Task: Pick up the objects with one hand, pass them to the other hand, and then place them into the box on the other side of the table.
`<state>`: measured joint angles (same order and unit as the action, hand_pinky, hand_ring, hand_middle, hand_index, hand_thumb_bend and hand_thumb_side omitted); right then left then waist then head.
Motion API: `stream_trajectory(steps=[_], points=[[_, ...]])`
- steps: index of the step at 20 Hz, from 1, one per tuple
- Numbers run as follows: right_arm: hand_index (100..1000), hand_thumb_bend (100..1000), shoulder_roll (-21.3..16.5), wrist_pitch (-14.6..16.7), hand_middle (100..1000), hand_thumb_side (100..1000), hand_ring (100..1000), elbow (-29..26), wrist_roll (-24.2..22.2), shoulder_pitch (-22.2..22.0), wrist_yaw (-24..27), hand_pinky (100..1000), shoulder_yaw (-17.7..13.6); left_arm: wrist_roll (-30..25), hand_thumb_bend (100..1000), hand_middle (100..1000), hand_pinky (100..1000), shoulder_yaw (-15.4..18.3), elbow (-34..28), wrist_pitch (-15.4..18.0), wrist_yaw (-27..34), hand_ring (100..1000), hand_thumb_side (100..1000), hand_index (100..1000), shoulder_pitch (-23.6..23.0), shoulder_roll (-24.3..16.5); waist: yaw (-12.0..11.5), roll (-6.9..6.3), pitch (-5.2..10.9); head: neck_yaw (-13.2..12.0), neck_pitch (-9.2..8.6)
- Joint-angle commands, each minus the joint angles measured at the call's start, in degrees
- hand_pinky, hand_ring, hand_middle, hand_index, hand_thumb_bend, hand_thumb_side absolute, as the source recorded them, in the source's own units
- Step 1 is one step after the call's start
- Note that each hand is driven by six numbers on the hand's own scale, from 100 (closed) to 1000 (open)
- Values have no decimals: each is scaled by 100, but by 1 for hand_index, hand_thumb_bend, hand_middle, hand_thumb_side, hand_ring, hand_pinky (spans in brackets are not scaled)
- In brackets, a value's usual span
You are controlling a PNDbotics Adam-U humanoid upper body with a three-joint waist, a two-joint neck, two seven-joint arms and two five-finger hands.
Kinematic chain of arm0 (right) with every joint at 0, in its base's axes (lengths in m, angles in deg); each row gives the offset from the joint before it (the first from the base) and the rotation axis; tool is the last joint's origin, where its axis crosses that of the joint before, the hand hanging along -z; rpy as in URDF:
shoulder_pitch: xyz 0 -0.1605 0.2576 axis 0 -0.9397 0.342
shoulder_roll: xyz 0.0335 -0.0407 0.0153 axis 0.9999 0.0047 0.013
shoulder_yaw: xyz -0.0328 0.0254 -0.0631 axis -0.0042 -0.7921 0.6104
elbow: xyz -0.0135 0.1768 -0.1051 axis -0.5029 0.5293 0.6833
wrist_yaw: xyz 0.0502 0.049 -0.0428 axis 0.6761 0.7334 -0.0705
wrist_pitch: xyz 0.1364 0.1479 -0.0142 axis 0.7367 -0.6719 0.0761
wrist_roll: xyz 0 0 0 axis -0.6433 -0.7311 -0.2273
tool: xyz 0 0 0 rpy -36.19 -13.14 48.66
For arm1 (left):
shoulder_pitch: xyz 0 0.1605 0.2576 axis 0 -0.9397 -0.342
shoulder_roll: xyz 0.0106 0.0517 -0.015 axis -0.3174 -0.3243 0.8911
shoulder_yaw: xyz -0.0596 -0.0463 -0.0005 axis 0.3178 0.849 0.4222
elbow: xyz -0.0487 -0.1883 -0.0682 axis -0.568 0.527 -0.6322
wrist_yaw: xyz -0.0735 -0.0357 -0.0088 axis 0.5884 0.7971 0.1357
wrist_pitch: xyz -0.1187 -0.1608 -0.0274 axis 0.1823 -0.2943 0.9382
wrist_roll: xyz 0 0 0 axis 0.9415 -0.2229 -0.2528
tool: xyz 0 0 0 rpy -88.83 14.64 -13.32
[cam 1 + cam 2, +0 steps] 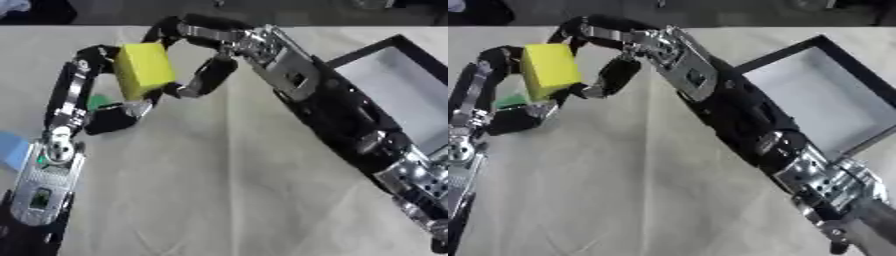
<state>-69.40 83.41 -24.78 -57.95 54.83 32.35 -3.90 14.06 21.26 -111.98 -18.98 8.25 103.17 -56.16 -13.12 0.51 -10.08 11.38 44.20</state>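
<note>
A yellow block [144,70] is held upright above the table at the upper left, between both hands. My left hand [77,92] rises from the lower left; its fingers curl round the block's left side and its thumb sits under the bottom edge. My right hand [262,50] reaches across from the right, with fingers [171,29] hooked over the block's top and thumb [206,77] against its right face. The box [782,52], black-rimmed with a grey floor, lies at the right edge of the table with nothing visible inside.
A small green thing [98,101] lies on the table, partly hidden behind my left hand. A light blue object [10,150] shows at the left edge. The beige tablecloth [227,180] stretches between the arms. Dark shapes line the far edge.
</note>
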Motion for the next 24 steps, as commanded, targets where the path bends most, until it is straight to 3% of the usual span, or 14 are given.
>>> stream_trajectory(steps=[1,8,9,10,12,13,14,17,24], points=[[748,127,-84,-14,747,100,728,-75,-88,84,159,894,-47,-48,100,353,730,-19,-33,46,59,553,100,456,64,53,-7,37,4,12,-8],[656,100,-73,-162,633,100,675,-59,-255,52,644,883,-65,-82,100,388,738,12,85,-45,40,569,100,495,73,87,-2,35,-3,14,-8],[645,100,-78,-182,621,100,668,-56,-267,48,685,879,-73,-91,134,404,744,17,91,-57,27,578,100,512,71,85,-1,33,-1,18,-8],[637,100,-84,-201,613,100,664,-53,-276,46,719,877,-80,-91,174,418,750,22,94,-70,8,587,100,525,69,83,0,31,1,21,-8],[603,100,-92,-248,582,100,646,-43,-266,41,768,867,-98,-72,350,501,788,27,88,-81,-35,652,100,609,66,79,3,26,5,30,-8],[591,100,-96,-275,572,100,640,-41,-259,41,790,859,-101,-67,488,561,813,23,82,-70,-70,698,129,681,64,76,4,24,8,36,-8],[582,100,-101,-305,563,100,636,-41,-259,43,811,854,-103,-63,624,611,836,22,73,-51,-125,739,225,770,65,71,5,22,10,42,-8],[570,107,-123,-372,553,100,632,-60,-247,57,869,849,-116,37,744,660,863,34,36,21,-386,781,319,834,67,63,10,18,15,56,-8],[562,148,-220,-394,544,100,630,-106,-181,81,932,845,-157,204,989,698,891,46,27,55,-857,814,556,872,49,47,37,19,35,86,-8]])
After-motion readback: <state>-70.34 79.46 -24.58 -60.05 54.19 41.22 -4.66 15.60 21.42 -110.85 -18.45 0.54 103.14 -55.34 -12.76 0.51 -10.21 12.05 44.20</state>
